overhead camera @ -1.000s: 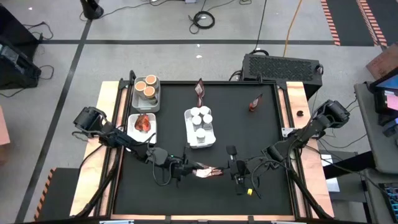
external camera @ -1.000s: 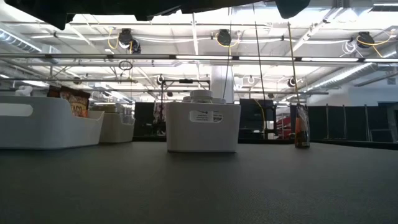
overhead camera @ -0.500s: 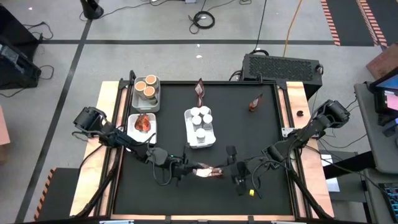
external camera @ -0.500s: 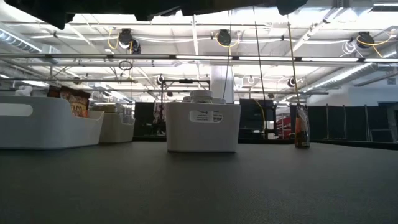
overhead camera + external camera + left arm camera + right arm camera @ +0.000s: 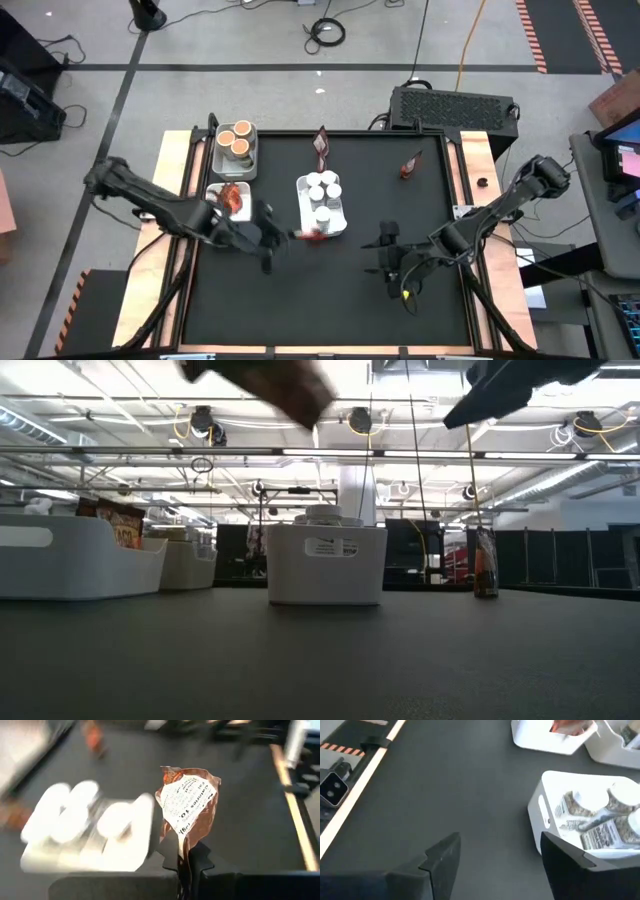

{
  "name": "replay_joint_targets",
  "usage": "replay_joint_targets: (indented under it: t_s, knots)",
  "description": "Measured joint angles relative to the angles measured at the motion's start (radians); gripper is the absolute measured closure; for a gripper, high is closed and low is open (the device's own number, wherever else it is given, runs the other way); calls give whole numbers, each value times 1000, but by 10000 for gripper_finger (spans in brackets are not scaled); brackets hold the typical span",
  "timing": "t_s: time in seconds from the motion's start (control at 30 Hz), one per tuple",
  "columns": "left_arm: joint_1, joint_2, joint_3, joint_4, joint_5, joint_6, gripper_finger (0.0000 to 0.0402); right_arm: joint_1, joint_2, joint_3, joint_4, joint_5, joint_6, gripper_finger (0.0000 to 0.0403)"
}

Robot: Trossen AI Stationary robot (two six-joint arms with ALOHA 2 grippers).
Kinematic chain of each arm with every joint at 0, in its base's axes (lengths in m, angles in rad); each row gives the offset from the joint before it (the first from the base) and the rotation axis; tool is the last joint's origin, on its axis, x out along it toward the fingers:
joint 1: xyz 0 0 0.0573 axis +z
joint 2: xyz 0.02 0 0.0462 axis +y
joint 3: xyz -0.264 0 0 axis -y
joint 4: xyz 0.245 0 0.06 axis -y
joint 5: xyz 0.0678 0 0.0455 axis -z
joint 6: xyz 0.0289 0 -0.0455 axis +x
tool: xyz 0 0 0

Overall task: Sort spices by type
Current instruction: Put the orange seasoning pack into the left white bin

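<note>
The packet (image 5: 187,802) is light, thin and crinkly — it will flex and flutter, so a pinch on its sealed edge suits it best. The left end effector (image 5: 186,865) has just that: fingers shut tight on the lower edge, packet standing up above them. In the high view it hangs over the bench (image 5: 330,300) beside the jar tray (image 5: 322,228), the left arm stretched low across from the bench's left side. The right end effector (image 5: 492,857) is empty, fingers apart, hovering over bare bench right of that tray.

Two dark, jointed arms trail black cables; a yellow tag hangs near the right wrist.
</note>
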Motion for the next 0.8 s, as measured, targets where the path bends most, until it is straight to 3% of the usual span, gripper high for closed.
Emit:
replay_joint_targets:
  t_s: [0.17,0.4,0.5,0.8]
  knots:
    - [75,-88,164,-511,58,-524,400,0,15,0,15,2,5,186]
    - [152,-171,217,-1005,229,-942,400,0,15,0,18,70,-20,195]
    - [155,-184,191,-1088,296,-1067,400,2,15,0,18,70,-15,195]
    - [155,-183,-2,-1078,446,-1189,400,2,15,0,17,39,-13,195]
